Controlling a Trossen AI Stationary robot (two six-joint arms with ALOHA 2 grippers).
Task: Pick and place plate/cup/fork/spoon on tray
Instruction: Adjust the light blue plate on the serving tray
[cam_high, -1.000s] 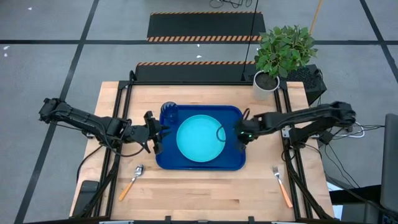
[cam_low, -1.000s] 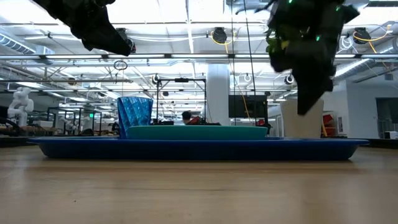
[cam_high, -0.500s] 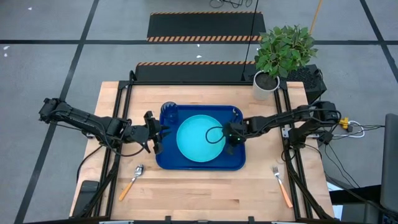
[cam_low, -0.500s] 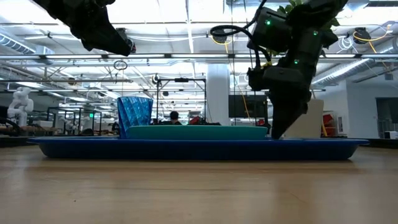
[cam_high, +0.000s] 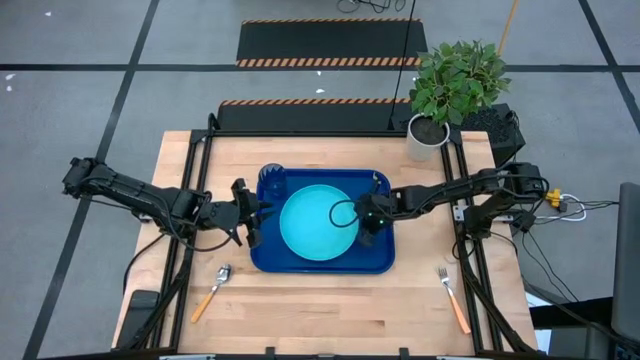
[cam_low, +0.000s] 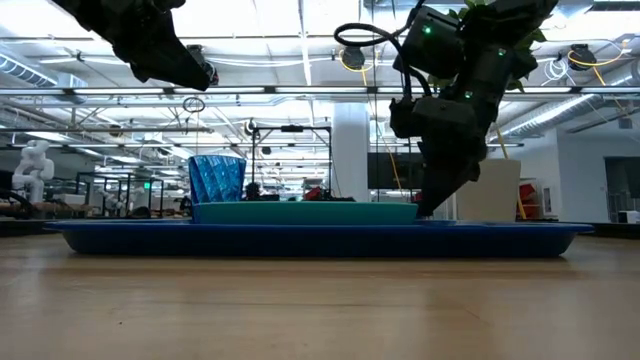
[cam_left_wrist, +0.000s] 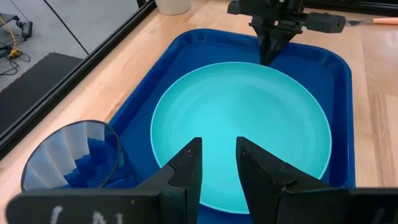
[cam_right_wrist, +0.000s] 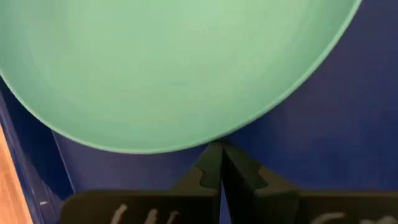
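A light cyan plate (cam_high: 318, 226) is seen on a dark blue tray (cam_high: 382, 262). The cup (cam_high: 271, 182) is rendered in translucent blue with ribbed facets. Orange handles and silver heads are shown on the spoon (cam_high: 211, 292) and fork (cam_high: 453, 299). The counter (cam_high: 330, 320) is pale wood; black-and-orange hazard stripes (cam_high: 330, 60) are marked on the grey floor.

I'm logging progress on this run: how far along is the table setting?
Done: the plate and cup sit on the tray. In hand: the shut right gripper presses against the plate's rim, apparently nudging it; the left gripper hovers empty. Left: the spoon and fork lie on the table.
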